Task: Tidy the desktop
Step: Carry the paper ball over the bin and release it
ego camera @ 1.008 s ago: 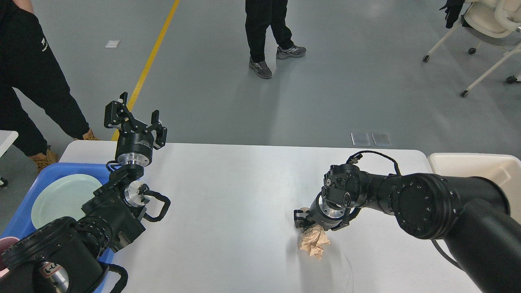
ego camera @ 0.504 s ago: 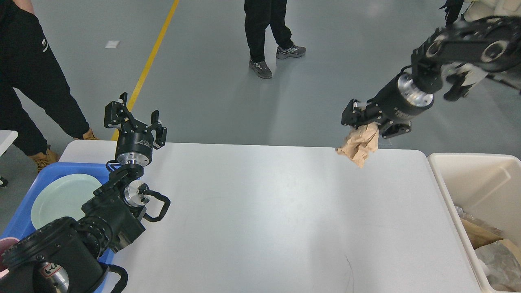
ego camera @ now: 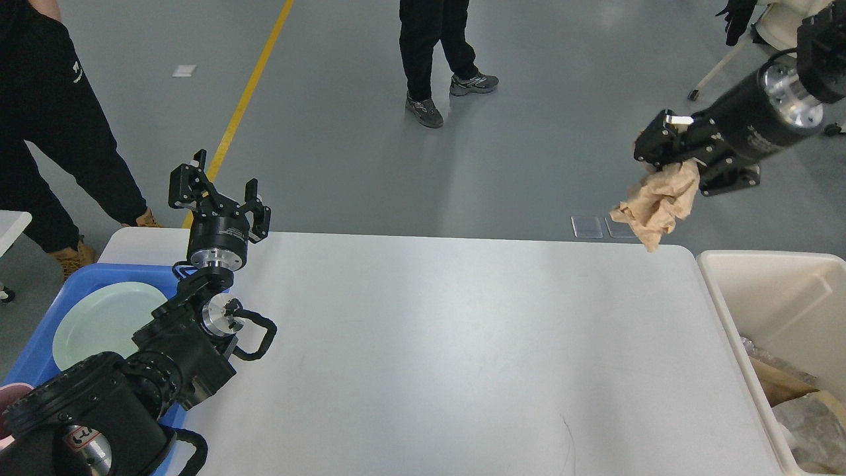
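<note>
The desktop (ego camera: 423, 357) is a large white tabletop with rounded corners, bare across its middle. High above its far right corner my right gripper (ego camera: 671, 155) is shut on a crumpled brown paper wad (ego camera: 657, 201), which hangs just left of the cream-white bin (ego camera: 767, 277). My left gripper (ego camera: 218, 192) points level over the table's far left corner, open with nothing between its fingers.
A blue tray (ego camera: 39, 344) at the left edge holds a pale green plate (ego camera: 99, 320). The cream-white bin contains paper and plastic waste (ego camera: 800, 403). People stand on the floor beyond the table, one at the left (ego camera: 53, 125) and one at the back (ego camera: 436, 53). A wheeled chair (ego camera: 780, 39) stands far right.
My right gripper lifted the paper wad off the table, then carried it up and to the right toward the bin. The left arm has not moved.
</note>
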Available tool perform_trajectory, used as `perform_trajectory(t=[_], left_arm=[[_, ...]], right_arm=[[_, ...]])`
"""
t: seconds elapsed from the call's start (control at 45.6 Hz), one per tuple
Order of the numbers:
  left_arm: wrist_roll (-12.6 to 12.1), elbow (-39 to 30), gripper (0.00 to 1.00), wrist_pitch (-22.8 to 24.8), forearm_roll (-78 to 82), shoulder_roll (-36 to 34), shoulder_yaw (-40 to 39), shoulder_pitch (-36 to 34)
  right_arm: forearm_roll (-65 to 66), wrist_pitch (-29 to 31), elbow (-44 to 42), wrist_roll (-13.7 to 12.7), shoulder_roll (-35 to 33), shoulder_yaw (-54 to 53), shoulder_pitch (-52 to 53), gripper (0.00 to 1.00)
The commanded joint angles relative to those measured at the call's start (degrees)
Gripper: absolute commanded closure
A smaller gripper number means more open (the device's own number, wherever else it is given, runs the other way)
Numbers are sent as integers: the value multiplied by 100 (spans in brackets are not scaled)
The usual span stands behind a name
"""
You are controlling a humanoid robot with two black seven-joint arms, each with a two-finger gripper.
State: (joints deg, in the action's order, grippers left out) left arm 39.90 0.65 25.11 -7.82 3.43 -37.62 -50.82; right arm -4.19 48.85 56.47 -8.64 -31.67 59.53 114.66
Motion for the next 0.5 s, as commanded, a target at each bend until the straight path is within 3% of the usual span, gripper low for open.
perform_trajectory(t=[0.0,0.175,0.307,0.35,0.438,0.46,0.482], left_arm=[[0,-3,4,3,0,0,0,2],[0,-3,4,-6,0,0,0,2],[0,-3,4,-6,0,0,0,2],[0,-3,4,-6,0,0,0,2],[0,-3,4,2,0,0,0,2],[0,-3,4,-6,0,0,0,2],[0,5,4,2,0,0,0,2]], right_arm=[[6,-358,-821,-6,-366,32,-1023,100],[-3,-868,-1929,3,-780,-3,-2280,100],[-11,-1675,-2614,3,-850,-82,-3431,99],[-11,-2097,-2886,3,-841,-143,-3835,80],[-11,-3151,-3431,20,-771,-477,-4670,8],[-11,-3354,-3546,20,-762,-582,-4890,0],[-20,-3556,-3608,20,-736,-696,-5083,0]])
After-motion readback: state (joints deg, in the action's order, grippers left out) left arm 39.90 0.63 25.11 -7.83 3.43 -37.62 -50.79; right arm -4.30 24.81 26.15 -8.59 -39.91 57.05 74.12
